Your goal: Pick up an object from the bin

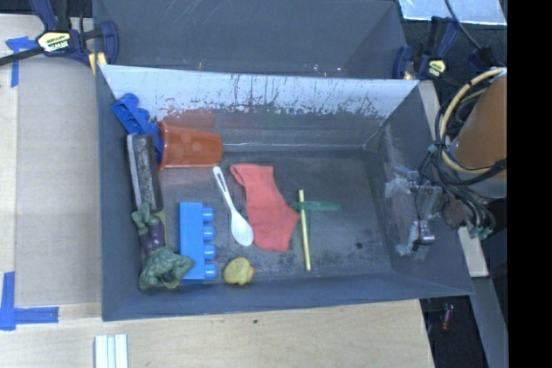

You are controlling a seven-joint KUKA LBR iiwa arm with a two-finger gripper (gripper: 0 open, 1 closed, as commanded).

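Note:
My gripper (415,242) hangs at the bin's right side, over the sloping right wall, with nothing seen in it. One of the nearest loose things is a thin yellow stick (304,230) lying lengthwise on the floor, well to the gripper's left. A small green piece (321,205) lies across the stick's upper end. Left of the stick lies a crumpled red cloth (266,204), and a white plastic spoon (235,208) lies beside that.
Along the left side lie an orange block (190,146), a blue plastic piece (134,116), a grey bar (142,172), a blue toy brick (197,239), a green toy (164,268) and a yellow lump (239,271). Bare floor separates the stick and the right wall.

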